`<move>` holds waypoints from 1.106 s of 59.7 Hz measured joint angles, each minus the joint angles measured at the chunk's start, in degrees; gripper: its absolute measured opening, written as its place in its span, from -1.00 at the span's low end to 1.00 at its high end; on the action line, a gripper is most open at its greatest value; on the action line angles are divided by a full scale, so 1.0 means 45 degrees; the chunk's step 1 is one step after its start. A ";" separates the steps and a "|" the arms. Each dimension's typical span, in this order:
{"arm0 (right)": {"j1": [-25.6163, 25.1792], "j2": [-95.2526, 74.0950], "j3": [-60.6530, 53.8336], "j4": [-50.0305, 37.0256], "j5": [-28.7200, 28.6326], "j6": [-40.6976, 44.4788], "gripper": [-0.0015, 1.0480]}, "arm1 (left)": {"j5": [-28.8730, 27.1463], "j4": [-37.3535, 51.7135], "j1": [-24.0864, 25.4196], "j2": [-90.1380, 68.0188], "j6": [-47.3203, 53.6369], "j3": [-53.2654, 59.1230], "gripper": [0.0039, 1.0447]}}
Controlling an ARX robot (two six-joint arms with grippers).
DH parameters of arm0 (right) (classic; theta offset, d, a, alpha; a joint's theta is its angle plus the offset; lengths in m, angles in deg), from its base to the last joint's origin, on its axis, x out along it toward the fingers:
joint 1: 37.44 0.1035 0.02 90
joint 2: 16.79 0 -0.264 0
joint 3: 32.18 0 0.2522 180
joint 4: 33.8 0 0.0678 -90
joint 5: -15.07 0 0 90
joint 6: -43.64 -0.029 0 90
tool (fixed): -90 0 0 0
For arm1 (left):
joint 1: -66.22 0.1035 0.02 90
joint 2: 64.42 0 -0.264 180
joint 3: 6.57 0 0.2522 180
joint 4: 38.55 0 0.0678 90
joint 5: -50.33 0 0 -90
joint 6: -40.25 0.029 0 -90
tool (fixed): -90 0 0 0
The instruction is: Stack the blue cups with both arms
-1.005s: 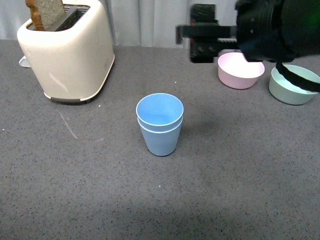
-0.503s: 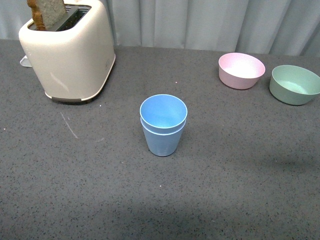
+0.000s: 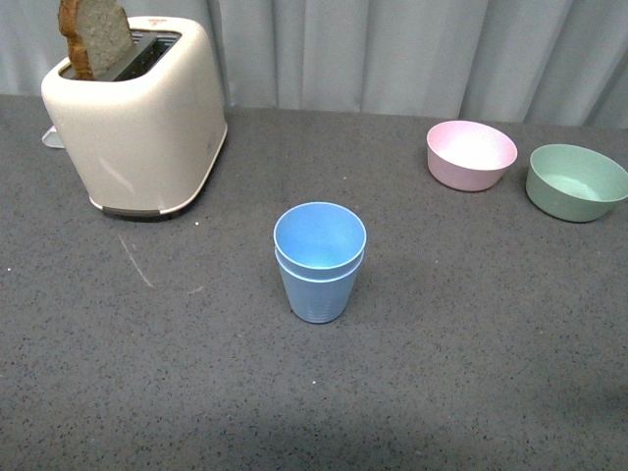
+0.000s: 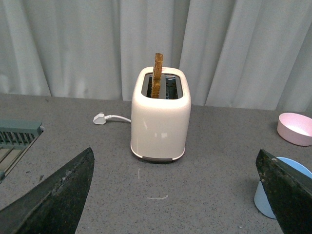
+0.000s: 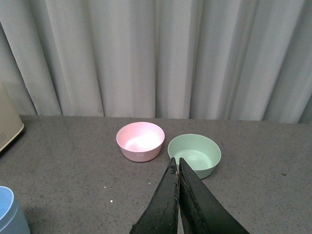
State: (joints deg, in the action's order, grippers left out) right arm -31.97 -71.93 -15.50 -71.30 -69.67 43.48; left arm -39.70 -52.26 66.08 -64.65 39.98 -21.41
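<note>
The right arm has left the front view, and the blue cups point(image 3: 319, 257) stand nested and upright mid-counter point(image 3: 471, 334), nothing touching them (stacking looks finished). The left hand point(image 4: 170, 195) is spread wide; the right hand point(image 5: 178, 204) is pressed closed, empty.

Matte plastic blue cups point(image 3: 319, 260), glossy cream toaster point(image 3: 137, 118), speckled matte tabletop point(image 3: 471, 343)

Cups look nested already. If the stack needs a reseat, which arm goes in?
Probably left. Its gripper is open and the blue cups show close beside one finger in its wrist view. The right gripper is shut and faces the pink bowl and green bowl.
</note>
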 joint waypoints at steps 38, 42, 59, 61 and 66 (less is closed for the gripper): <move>-0.1185 0.5804 -0.0612 0.5017 -0.1151 0.0000 -0.98 | 0.0005 0.0000 0.0000 0.0000 0.0000 0.0000 0.88; -0.1185 0.6387 -0.0612 0.5561 -0.1151 -0.0005 -0.98 | 0.0000 -0.0005 0.0000 0.0000 0.0000 0.0000 0.88; -0.1185 0.8310 -0.0612 0.7407 -0.1151 0.0000 -0.98 | 0.0000 -0.0005 0.0000 0.0000 0.0000 0.0000 0.88; -0.1185 0.8451 -0.0612 0.7553 -0.1151 -0.0005 -0.98 | 0.0005 -0.0005 0.0000 0.0000 0.0000 0.0000 0.88; -0.1185 0.8888 -0.0612 0.7980 -0.1151 -0.0005 -0.98 | 0.0000 -0.0005 0.0000 0.0000 0.0000 0.0000 0.88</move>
State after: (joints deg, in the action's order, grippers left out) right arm -37.30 -31.93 -18.26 -35.39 -74.85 43.45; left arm -39.70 -52.28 66.08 -64.65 39.98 -21.41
